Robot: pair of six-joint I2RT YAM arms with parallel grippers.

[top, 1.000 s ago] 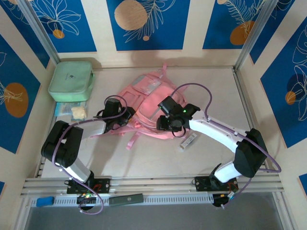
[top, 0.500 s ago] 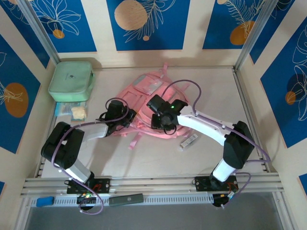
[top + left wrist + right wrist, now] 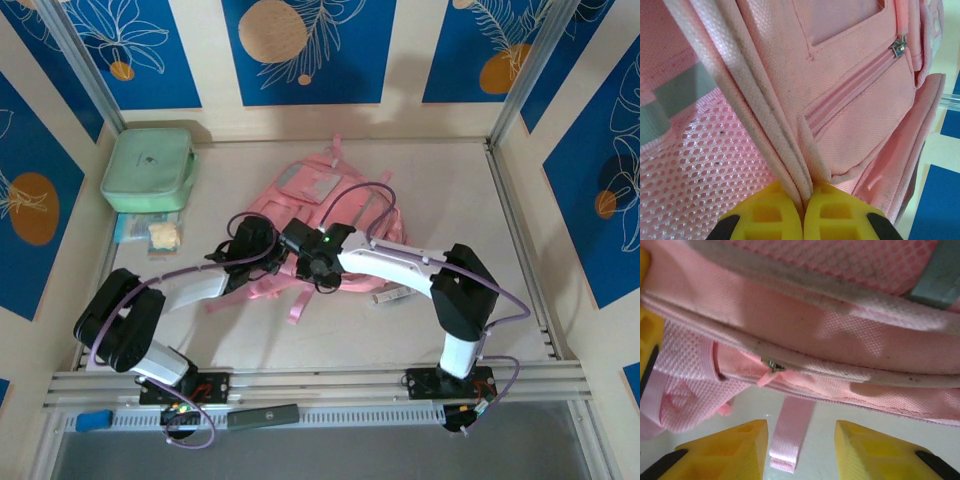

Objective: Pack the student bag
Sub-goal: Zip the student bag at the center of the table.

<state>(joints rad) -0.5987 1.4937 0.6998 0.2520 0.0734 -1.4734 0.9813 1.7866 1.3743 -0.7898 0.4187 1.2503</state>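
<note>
Nearest us, we see the left gripper [image 3: 803, 200] with its fingers pressed together on a pale seam fold of the pink student bag [image 3: 325, 190], the right gripper [image 3: 801, 439] just beside it with fingers spread and a loose strap [image 3: 789, 427] showing between them, the bag lying mid-table, and a mint-green case [image 3: 148, 168] at the far left.

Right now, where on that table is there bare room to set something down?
Bare table lies right of the pink bag, up to the side rail. The far-left corner, by the mint-green case, is crowded.
</note>
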